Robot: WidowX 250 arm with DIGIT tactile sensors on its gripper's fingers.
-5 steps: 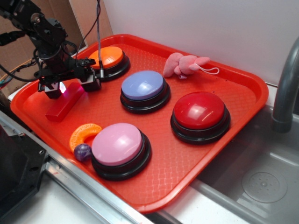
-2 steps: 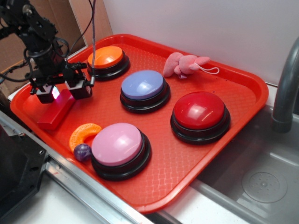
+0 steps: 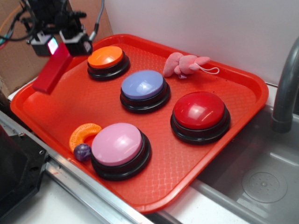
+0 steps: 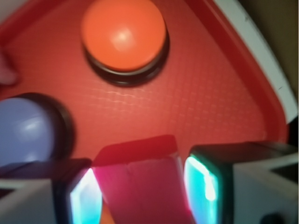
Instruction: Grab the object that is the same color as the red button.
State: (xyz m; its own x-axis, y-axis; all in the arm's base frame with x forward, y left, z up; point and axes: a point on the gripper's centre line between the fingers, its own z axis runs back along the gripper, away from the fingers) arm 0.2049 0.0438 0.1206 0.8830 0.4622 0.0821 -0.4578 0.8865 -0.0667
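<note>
Hanging above the far left corner of the red tray (image 3: 243, 112), the gripper (image 3: 60, 43) has its fingers (image 4: 203, 179) clamped on the upper end of the red block (image 3: 51, 69), which tilts down and left, clear of the tray floor. Just right of it sits the orange button (image 3: 106, 58). Farther along the tray stand the blue button (image 3: 143, 86), the pink button (image 3: 117, 144) and the red button (image 3: 199, 110), well apart from the block.
</note>
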